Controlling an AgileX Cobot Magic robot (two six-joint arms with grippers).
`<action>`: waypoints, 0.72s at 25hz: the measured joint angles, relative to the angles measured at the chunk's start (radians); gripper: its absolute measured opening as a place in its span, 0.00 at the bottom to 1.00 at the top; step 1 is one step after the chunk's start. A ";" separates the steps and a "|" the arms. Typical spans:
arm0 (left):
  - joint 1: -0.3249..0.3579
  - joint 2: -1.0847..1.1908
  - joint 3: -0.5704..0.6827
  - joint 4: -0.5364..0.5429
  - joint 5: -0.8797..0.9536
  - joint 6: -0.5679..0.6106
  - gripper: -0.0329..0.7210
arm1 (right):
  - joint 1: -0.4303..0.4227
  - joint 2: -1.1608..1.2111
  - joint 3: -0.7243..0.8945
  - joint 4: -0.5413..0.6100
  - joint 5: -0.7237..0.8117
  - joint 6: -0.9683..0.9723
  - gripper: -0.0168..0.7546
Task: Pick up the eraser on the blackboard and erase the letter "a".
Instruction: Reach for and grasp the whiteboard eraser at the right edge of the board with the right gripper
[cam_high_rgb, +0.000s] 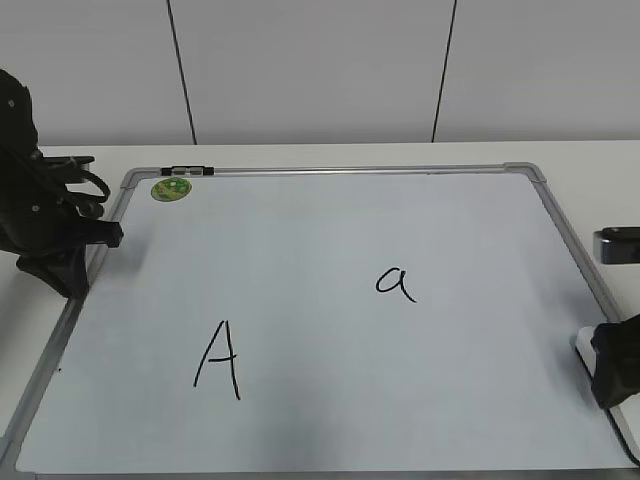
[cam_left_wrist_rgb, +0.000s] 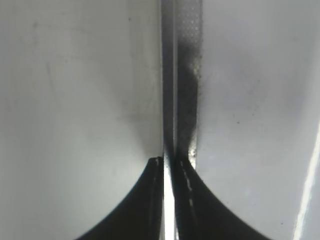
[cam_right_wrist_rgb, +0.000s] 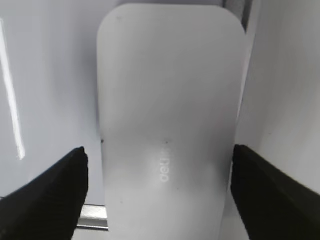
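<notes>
The blackboard (cam_high_rgb: 330, 230) is a white dry-erase board with a grey frame, lying flat. The letter "a" (cam_high_rgb: 396, 283) is written right of its middle. The eraser (cam_right_wrist_rgb: 167, 100), a white rounded block with a small grey marking, lies at the board's right edge; a sliver of it shows in the exterior view (cam_high_rgb: 582, 345). My right gripper (cam_right_wrist_rgb: 159, 152) is open, one finger on each side of the eraser, just above it (cam_high_rgb: 615, 375). My left gripper (cam_left_wrist_rgb: 169, 161) is shut and empty over the board's left frame (cam_high_rgb: 65, 270).
A larger capital "A" (cam_high_rgb: 218, 358) is at the lower left of the board. A green sticker (cam_high_rgb: 171, 187) and a small black clip (cam_high_rgb: 187, 170) sit at the top left corner. A grey part of my right wrist shows off the board's right edge.
</notes>
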 joint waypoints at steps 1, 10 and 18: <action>0.000 0.000 0.000 0.000 0.000 0.000 0.08 | 0.000 0.011 0.000 0.000 -0.002 0.000 0.89; 0.000 0.000 0.000 -0.004 0.000 0.000 0.08 | 0.000 0.052 -0.002 0.000 -0.077 0.000 0.86; 0.000 0.000 0.000 -0.006 0.000 0.000 0.08 | 0.000 0.052 -0.002 -0.004 -0.084 0.000 0.72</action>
